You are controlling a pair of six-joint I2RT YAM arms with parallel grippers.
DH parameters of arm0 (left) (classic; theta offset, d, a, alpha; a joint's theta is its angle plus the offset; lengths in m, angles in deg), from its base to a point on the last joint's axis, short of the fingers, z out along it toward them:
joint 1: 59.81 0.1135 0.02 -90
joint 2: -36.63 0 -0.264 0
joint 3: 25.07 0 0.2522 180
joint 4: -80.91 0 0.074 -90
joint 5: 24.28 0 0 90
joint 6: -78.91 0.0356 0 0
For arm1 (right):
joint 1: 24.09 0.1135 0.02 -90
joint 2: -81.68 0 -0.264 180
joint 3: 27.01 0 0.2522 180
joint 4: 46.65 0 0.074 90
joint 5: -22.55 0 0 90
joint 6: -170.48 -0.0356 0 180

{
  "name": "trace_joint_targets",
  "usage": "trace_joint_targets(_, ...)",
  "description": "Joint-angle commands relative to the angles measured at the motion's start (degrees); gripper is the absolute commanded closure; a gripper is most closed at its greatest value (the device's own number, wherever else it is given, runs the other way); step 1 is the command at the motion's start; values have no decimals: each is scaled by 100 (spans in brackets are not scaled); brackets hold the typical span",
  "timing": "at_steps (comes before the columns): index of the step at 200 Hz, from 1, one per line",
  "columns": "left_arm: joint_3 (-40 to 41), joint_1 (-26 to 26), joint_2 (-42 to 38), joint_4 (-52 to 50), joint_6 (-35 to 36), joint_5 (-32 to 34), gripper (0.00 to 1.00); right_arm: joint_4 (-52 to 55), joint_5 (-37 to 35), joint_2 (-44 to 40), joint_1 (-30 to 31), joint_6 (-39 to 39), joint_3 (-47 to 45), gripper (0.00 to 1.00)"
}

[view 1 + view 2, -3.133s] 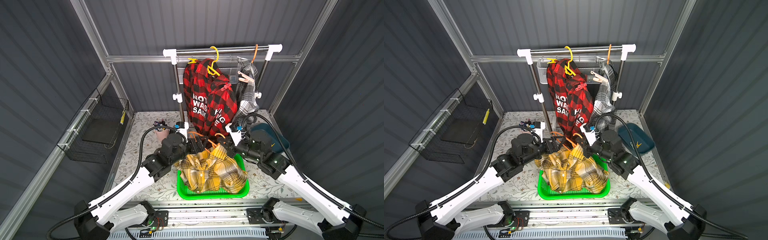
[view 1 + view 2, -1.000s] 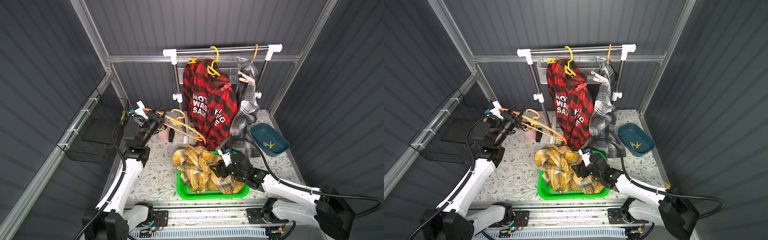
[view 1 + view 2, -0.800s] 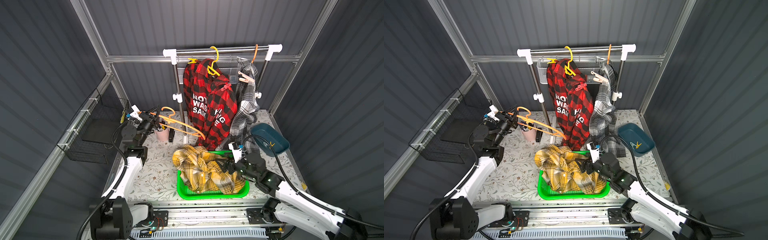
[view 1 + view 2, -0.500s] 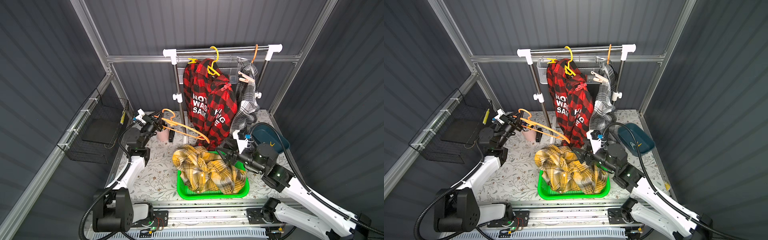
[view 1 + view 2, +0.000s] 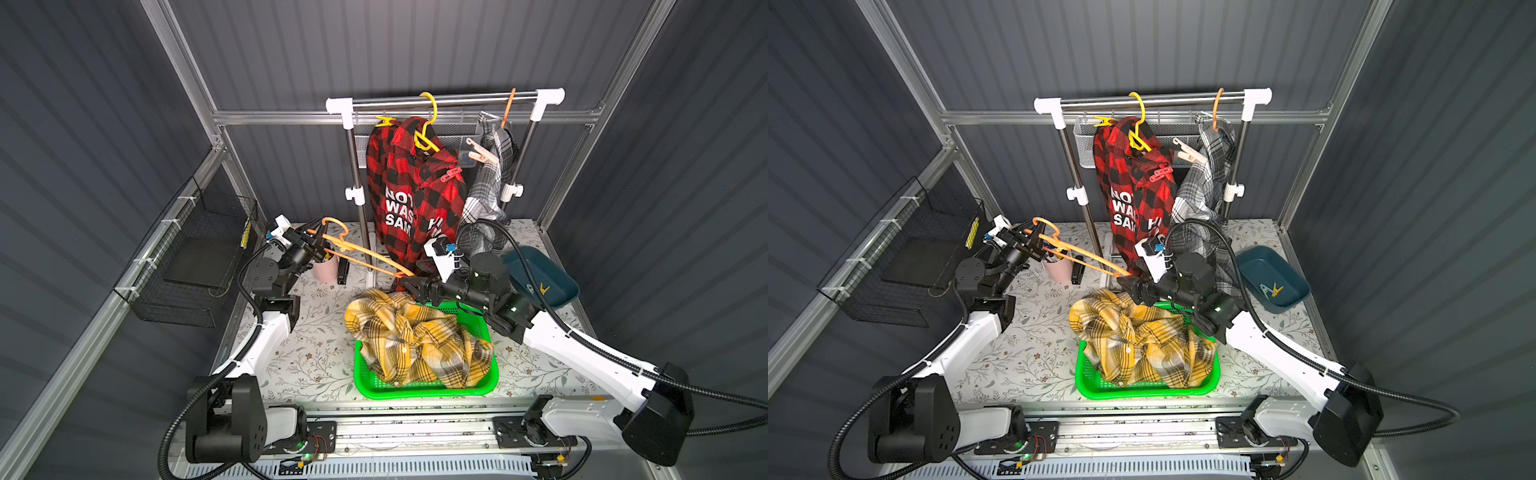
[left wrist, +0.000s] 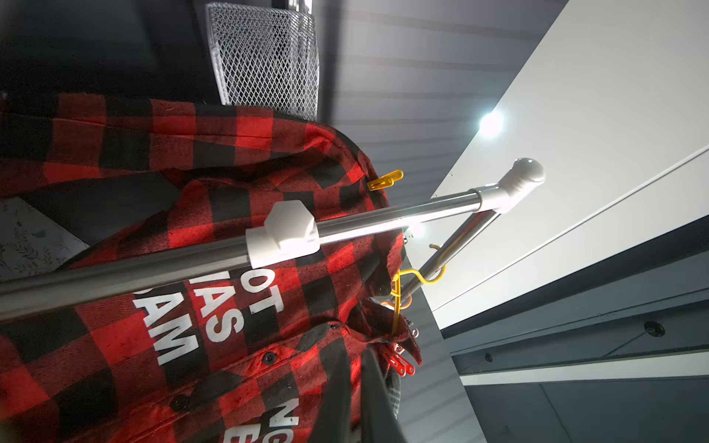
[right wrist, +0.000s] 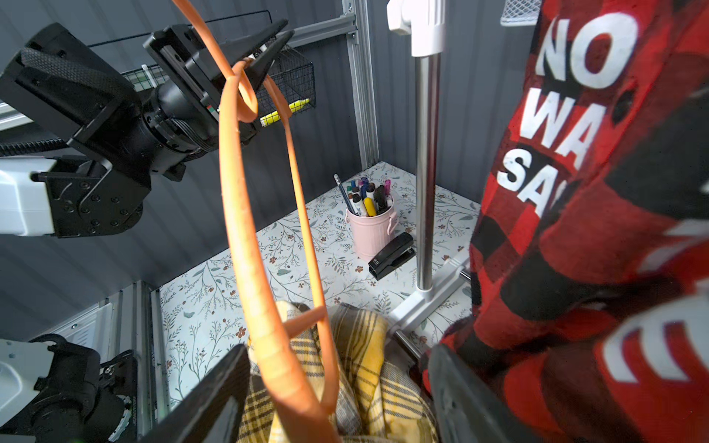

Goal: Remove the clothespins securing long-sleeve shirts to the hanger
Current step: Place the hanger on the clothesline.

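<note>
On the rail (image 5: 444,99): two shirts (image 5: 409,178) (image 5: 492,183), three clothespins (image 5: 384,121) (image 5: 451,173) (image 5: 482,153)

On the red-and-black shirt (image 5: 399,174) I read white block letters stacked "NOT", "WAS", "SAM" on one front panel. The other panel is folded, and only "HI", "NG" and "E" show there.
</note>
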Motion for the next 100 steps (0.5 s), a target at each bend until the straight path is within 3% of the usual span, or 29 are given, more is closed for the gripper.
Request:
trace_joint_targets(1, -72, 2, 1, 325, -113, -111, 100, -247, 181, 208, 93, 31, 327, 28)
trace_joint_targets(35, -89, 7, 31, 450, -202, -163, 100, -188, 116, 447, 317, 110, 606, 40)
trace_joint_targets(71, -90, 2, 102, 711, -353, -204, 100, 85, -161, 424, 495, 173, 728, 74)
trace_joint_targets(83, -127, 8, 131, 785, -357, -232, 90, 233, -327, 330, 524, 125, 742, 89)
trace_joint_targets(88, -140, 6, 145, 809, -357, -250, 80, 301, -425, 266, 541, 104, 744, 95)
trace_joint_targets(92, -163, 7, 156, 831, -352, -261, 66, 378, -515, 208, 558, 78, 754, 100)
trace_joint_targets(100, -205, 8, 167, 863, -327, -306, 50, 576, -770, 64, 632, 28, 792, 100)
